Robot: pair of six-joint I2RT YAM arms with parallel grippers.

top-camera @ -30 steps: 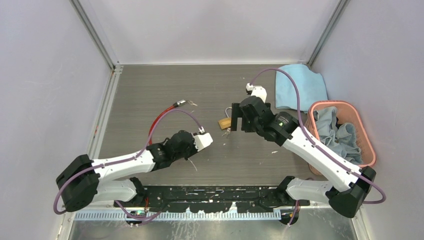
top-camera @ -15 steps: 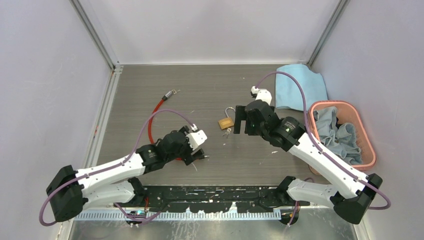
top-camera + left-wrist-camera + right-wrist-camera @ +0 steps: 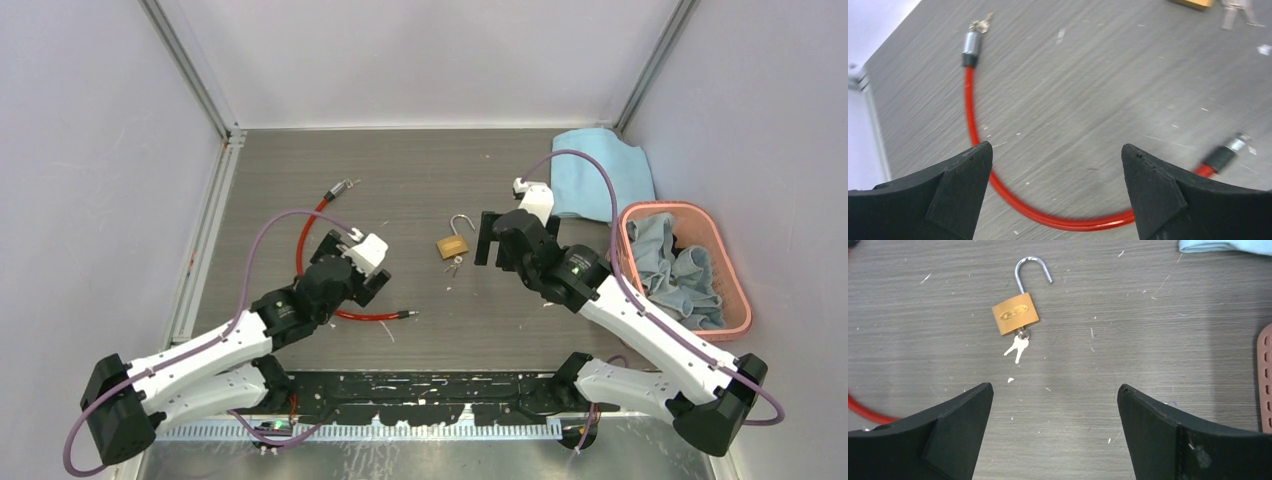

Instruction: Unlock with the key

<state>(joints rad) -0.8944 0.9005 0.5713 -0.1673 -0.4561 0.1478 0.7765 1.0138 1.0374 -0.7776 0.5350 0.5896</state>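
Left hand spread wide and empty, low over the bench, the curve of a red cable lock lying on the wood between and below its fingers. Silver barrel end of that cable at upper left in the left wrist view, a small metal bit touching its tip. Black-and-silver pin end at right, blurred, just beside the right finger. Grips nothing.

Right hand likewise wide apart, clamped on nothing, facing the brass padlock from the right side of the bench. Padlock flat on the wood near the middle, steel shackle swung open, one leg free of the body.

Key, a tiny bunch of thin silvery keys, at the bottom edge of the padlock and touching it, apparently seated in the keyhole, the loose ones fanned out on the bench toward the front edge. Apart from both hands, nearer the right one.

Folded light-blue cloth at the far right corner of the bench. Pink basket just beside it along the right edge, grey-blue cloths heaped inside.
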